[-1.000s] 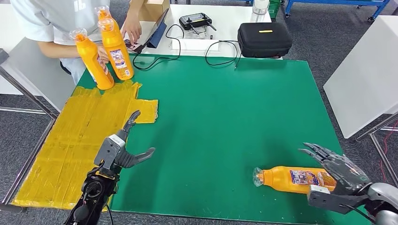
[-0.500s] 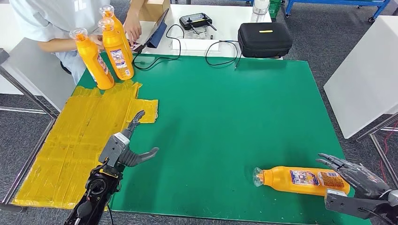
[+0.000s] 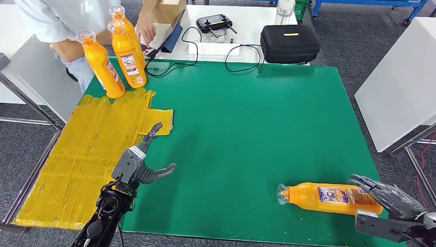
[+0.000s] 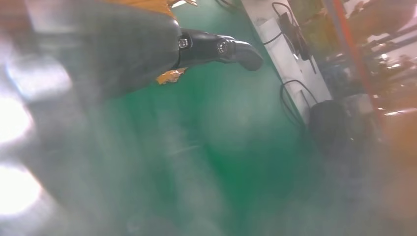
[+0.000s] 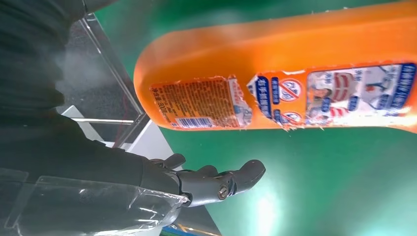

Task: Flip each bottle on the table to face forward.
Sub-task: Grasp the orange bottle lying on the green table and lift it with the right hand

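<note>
The right robot hand (image 3: 392,198) has dropped beside the lying bottle's (image 3: 329,197) base, fingers spread and empty, so gripping comes next.

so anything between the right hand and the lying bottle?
Nothing visible. The right hand sits open at the base end of the lying bottle, with only bare green mat around them.

The lying bottle (image 5: 295,73) bears a label, its print unreadable.

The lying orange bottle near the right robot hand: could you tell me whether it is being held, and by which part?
Nothing is held. The right robot hand is open beside the lying bottle's base end.
</note>
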You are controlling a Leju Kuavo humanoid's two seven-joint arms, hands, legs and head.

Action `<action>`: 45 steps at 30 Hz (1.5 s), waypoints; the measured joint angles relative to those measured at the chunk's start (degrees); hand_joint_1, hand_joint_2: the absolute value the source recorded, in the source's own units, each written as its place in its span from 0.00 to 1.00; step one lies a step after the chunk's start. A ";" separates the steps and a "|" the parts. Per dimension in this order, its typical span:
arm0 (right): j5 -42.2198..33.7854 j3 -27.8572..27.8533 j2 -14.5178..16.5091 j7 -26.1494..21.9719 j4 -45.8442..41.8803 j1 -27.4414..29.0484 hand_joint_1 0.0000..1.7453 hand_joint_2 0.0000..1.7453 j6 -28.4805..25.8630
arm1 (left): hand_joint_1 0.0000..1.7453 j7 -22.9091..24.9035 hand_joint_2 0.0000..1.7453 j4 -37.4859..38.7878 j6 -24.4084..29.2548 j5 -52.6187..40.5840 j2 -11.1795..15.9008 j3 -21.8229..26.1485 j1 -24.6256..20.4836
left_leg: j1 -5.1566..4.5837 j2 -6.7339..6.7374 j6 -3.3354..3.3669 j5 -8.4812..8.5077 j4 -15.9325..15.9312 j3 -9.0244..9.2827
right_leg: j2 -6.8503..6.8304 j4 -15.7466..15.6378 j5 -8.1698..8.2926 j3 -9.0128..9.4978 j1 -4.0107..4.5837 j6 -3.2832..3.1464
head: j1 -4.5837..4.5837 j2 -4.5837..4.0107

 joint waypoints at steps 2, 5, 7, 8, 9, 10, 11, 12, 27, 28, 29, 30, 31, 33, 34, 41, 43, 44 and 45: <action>0.26 0.53 0.00 0.49 0.61 -0.33 0.00 1.00 -0.01 | 0.00 0.00 1.00 0.12 0.00 0.05 0.00 -0.16 -0.06 | 0.00 0.00 0.00 0.00 0.00 0.00 | 0.00 0.00 0.00 0.00 0.00 0.00 | 0.00 0.00; 0.37 1.62 -0.01 1.31 1.53 -0.61 0.00 1.00 -0.14 | 0.00 0.00 1.00 0.46 0.00 0.18 0.00 -0.37 -0.16 | 0.00 -0.01 0.00 0.00 0.00 0.00 | -0.01 0.00 0.00 0.01 0.00 0.00 | 0.01 0.00; 0.43 2.37 -0.01 1.80 2.13 -0.85 0.00 1.00 -0.32 | 0.00 0.00 1.00 0.65 0.00 0.28 0.00 -0.41 -0.22 | 0.00 -0.01 0.00 0.00 0.00 0.00 | 0.00 0.00 0.00 0.01 0.00 0.00 | 0.01 0.00; 0.59 2.81 0.01 2.07 2.50 -1.08 0.00 1.00 -0.49 | 0.00 0.00 1.00 0.74 0.00 0.33 0.00 -0.45 -0.25 | 0.00 0.00 0.00 0.00 0.00 0.00 | 0.00 0.00 0.00 0.01 0.00 0.00 | 0.00 0.00; 0.96 3.32 0.05 2.33 2.94 -1.43 0.00 1.00 -0.79 | 0.00 0.00 1.00 0.84 0.00 0.40 0.00 -0.53 -0.28 | 0.00 0.01 0.00 0.00 0.00 0.00 | 0.00 0.00 0.00 0.01 0.00 0.00 | 0.00 0.00; 1.58 3.99 0.20 2.57 3.53 -2.01 0.00 1.00 -1.22 | 0.00 0.00 1.00 0.92 0.01 0.47 0.00 -0.65 -0.31 | 0.00 0.01 0.00 0.00 0.00 0.01 | 0.01 0.00 0.00 0.01 0.00 0.00 | 0.00 0.00; 2.39 4.74 0.46 2.80 4.25 -2.80 0.02 1.00 -1.73 | 0.00 0.00 1.00 1.00 0.01 0.55 -0.01 -0.80 -0.34 | 0.00 0.02 0.00 0.00 0.00 0.01 | 0.01 0.00 0.00 0.01 0.00 0.00 | 0.01 0.00; 3.40 5.60 0.86 3.02 5.10 -3.74 0.03 1.00 -2.32 | 0.00 0.00 1.00 1.09 0.02 0.61 -0.02 -0.97 -0.38 | 0.01 0.02 0.00 0.00 0.00 0.02 | 0.02 0.00 0.00 0.01 0.01 0.00 | 0.01 0.00; 12.00 17.73 8.00 6.72 17.65 -16.36 0.75 1.00 -8.92 | 0.00 0.44 1.00 2.05 0.20 0.84 -0.32 -2.10 -0.85 | 0.18 0.64 -0.08 -0.18 -0.02 0.65 | 0.51 -0.17 0.01 0.57 0.20 -0.02 | 0.05 0.00; 12.95 18.14 8.54 6.79 18.26 -16.94 0.91 1.00 -10.00 | 0.00 0.49 1.00 2.15 0.26 0.84 -0.33 -2.11 -0.87 | 0.22 0.77 -0.09 -0.20 -0.03 0.72 | 0.60 -0.21 0.02 0.64 0.24 -0.03 | 0.05 0.00; 14.20 18.50 9.26 6.84 18.93 -17.59 0.99 1.00 -11.50 | 0.00 0.57 1.00 2.25 0.35 0.84 -0.33 -2.11 -0.88 | 0.27 0.91 -0.13 -0.27 -0.04 0.79 | 0.73 -0.25 0.05 0.71 0.29 -0.05 | 0.05 0.00; 15.87 18.84 10.33 6.87 19.73 -18.32 1.00 1.00 -13.58 | 0.00 0.65 1.00 2.32 0.48 0.84 -0.36 -2.11 -0.89 | 0.32 1.07 -0.14 -0.34 -0.06 0.85 | 0.87 -0.29 0.09 0.78 0.34 -0.11 | 0.05 0.00; 17.67 19.09 11.66 6.90 20.58 -19.12 1.00 1.00 -15.83 | 0.00 0.75 1.00 2.32 0.58 0.86 -0.40 -2.11 -0.89 | 0.36 1.24 -0.14 -0.42 -0.07 0.92 | 1.02 -0.32 0.14 0.83 0.38 -0.15 | 0.06 0.00; 20.93 19.49 14.76 6.82 22.27 -20.71 1.00 1.00 -19.87 | 0.00 0.96 1.00 2.25 0.68 0.91 -0.56 -2.11 -0.89 | 0.41 1.47 -0.08 -0.48 -0.07 1.02 | 1.23 -0.36 0.23 0.86 0.41 -0.19 | 0.05 0.00; 21.93 19.64 16.12 6.72 22.85 -21.36 1.00 1.00 -21.31 | 0.00 1.10 1.00 2.19 0.67 0.95 -0.65 -2.11 -0.89 | 0.41 1.50 -0.06 -0.44 -0.07 1.05 | 1.27 -0.36 0.26 0.86 0.40 -0.17 | 0.04 0.00; 23.29 20.18 24.73 3.64 23.46 -23.06 1.00 1.00 -28.45 | 0.00 1.85 1.00 1.28 0.16 1.08 -1.07 -2.09 -0.78 | 0.41 0.89 -0.05 0.12 -0.05 0.82 | 0.94 -0.33 0.38 0.82 0.41 0.01 | 0.03 0.00; 23.46 20.16 27.12 2.90 23.21 -23.31 1.00 1.00 -29.79 | 0.00 2.11 1.00 0.86 -0.04 1.08 -1.16 -2.09 -0.75 | 0.40 0.82 -0.08 0.14 -0.05 0.74 | 0.88 -0.32 0.37 0.77 0.41 0.03 | 0.03 0.00; 23.57 20.15 28.21 2.66 23.11 -23.41 1.00 1.00 -30.24 | 0.00 2.22 1.00 0.67 -0.13 1.08 -1.20 -2.09 -0.75 | 0.40 0.78 -0.09 0.15 -0.05 0.69 | 0.85 -0.31 0.37 0.74 0.41 0.03 | 0.01 0.00; 23.56 20.13 29.16 2.31 23.06 -23.47 1.00 1.00 -30.78 | 0.00 2.34 1.00 0.50 -0.27 1.08 -1.24 -2.10 -0.75 | 0.40 0.72 -0.09 0.15 -0.05 0.63 | 0.80 -0.31 0.36 0.70 0.41 0.04 | 0.02 0.00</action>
